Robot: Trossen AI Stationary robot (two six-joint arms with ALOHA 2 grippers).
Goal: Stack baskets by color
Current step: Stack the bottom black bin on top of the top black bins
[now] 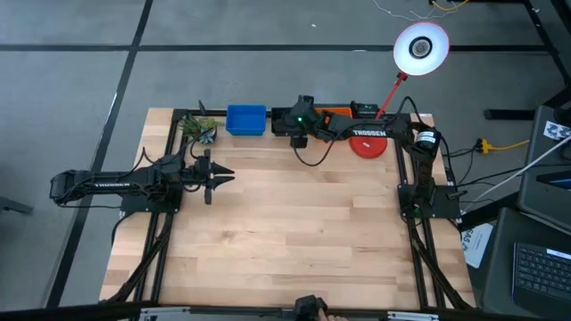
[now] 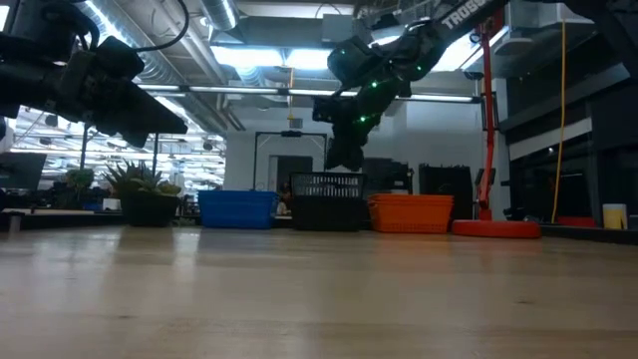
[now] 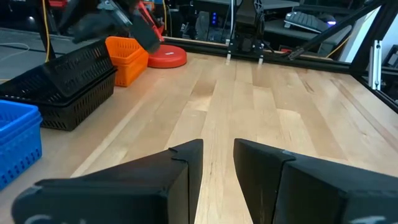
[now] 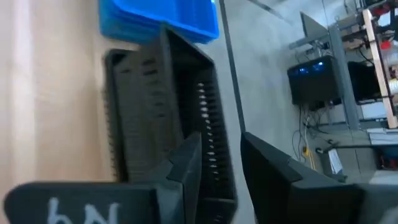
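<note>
From above, you see the baskets lined along the far edge of the tabletop [image 1: 294, 232]: blue basket [image 1: 245, 120], then the black one mostly hidden under the right gripper [image 1: 299, 141], then the orange basket [image 1: 335, 114] beside the lamp [image 1: 368, 143]. The left gripper [image 1: 223, 176] waits well apart over bare wood, next to the plant [image 1: 201, 129].

At table height, blue [image 2: 237, 208], black basket [image 2: 327, 201] and orange [image 2: 411, 212] stand in a row, the right gripper [image 2: 344, 155] just above the black one.

Your left wrist view shows its jaws parted on nothing, and the black basket [image 3: 68, 87] looks like two nested, the upper tilted.

Your right wrist view shows jaws apart over the black basket [image 4: 161, 118], holding nothing. The black stacking looks nearly settled; whether blue and orange are each already stacked can't be told.
</note>
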